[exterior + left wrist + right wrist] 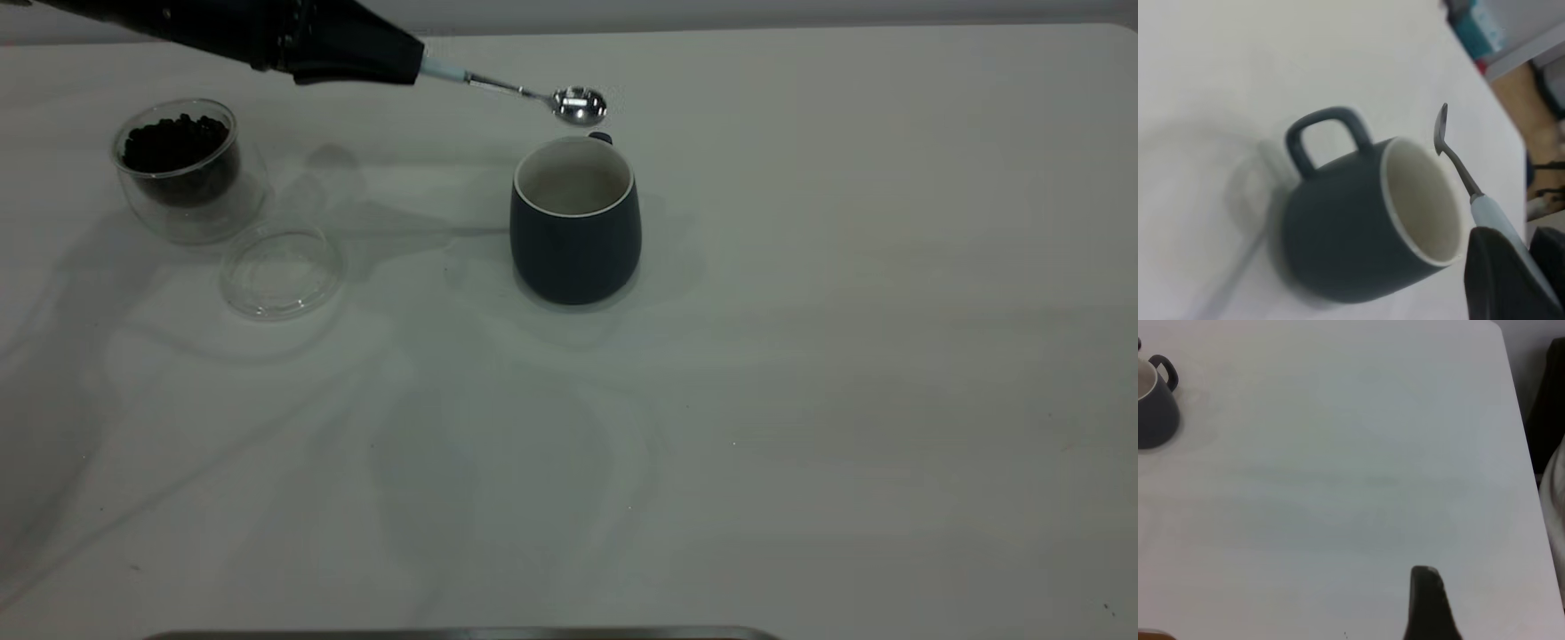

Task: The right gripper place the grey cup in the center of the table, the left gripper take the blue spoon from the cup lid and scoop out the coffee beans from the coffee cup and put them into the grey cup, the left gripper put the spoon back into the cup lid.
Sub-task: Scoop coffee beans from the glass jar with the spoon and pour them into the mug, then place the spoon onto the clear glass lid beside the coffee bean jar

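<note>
The grey cup (pixel 575 222) stands upright near the middle of the table (pixel 800 400), its white inside bare of beans. My left gripper (pixel 411 67) reaches in from the far left and is shut on the pale handle of the blue spoon (pixel 533 92). The shiny spoon bowl hovers just beyond the cup's far rim, by its handle, and looks empty. The left wrist view shows the same: the gripper (pixel 1528 267), the spoon (pixel 1458 167) and the cup (pixel 1358 227). The coffee cup (pixel 182 169) with coffee beans (pixel 173 142) stands at the left, and the cup lid (pixel 281 271) lies bare beside it.
My right gripper (pixel 1426 607) shows only as one dark part in its wrist view, over bare table well away from the grey cup (pixel 1155 407). A dark strip (pixel 462 634) lies along the table's near edge.
</note>
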### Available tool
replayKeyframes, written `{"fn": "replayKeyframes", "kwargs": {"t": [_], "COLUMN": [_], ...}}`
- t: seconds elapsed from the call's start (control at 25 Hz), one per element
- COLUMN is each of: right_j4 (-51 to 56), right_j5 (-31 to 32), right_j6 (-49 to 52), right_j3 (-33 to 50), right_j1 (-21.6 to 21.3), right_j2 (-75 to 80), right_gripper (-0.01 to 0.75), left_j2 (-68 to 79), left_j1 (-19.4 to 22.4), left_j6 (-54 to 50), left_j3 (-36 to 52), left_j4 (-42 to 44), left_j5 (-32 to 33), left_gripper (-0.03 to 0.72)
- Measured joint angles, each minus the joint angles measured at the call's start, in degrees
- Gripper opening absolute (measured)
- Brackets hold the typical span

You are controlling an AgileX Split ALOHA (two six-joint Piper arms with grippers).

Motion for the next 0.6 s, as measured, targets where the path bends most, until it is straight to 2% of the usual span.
{"fn": "replayKeyframes", "kwargs": {"t": [0.32,0.48,0.6], "right_j4": [0.0,0.0,0.0], "right_j5": [0.0,0.0,0.0], "right_j6": [0.0,0.0,0.0], "right_j3": [0.0,0.0,0.0], "right_j1": [0.0,0.0,0.0], "right_j2": [0.0,0.0,0.0], "right_gripper": [0.459,0.459,0.459], "left_j2": [-1.9,-2.09,-2.58], "left_j1": [0.52,1.44,4.38], "left_j6": [-2.55,-12.56,-21.32], "left_j3": [0.0,0.0,0.0], "left_j4": [0.13,0.84,2.83], "left_j5": [0.4,0.77,0.83], "left_gripper": [0.132,0.132,0.132]}}
